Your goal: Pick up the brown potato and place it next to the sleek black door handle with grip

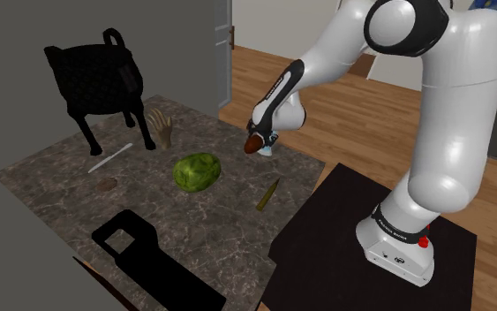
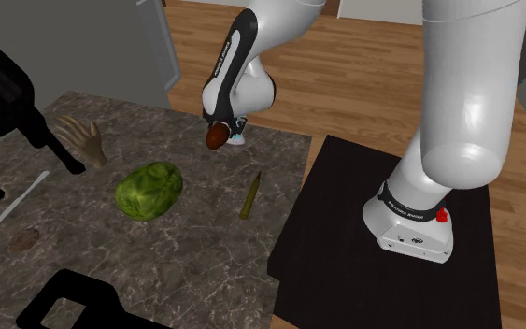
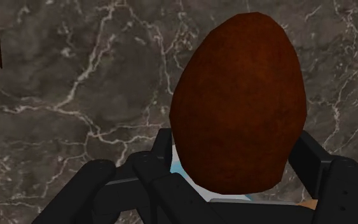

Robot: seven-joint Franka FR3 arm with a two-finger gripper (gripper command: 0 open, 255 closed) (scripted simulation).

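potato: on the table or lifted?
Lifted. The gripper clasps the brown potato from both sides, and the shoulder view shows it hanging above the marble table.

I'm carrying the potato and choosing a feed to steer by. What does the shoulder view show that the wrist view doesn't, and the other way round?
The shoulder view adds the layout: the black door handle at the table's edge toward that view's lower left, plus the cabbage and a thin green stick lying on the table. The wrist view adds the grip up close: the fingers press against the sides of the potato, with the table's marble behind it. Both show the potato clasped in the gripper over the table.
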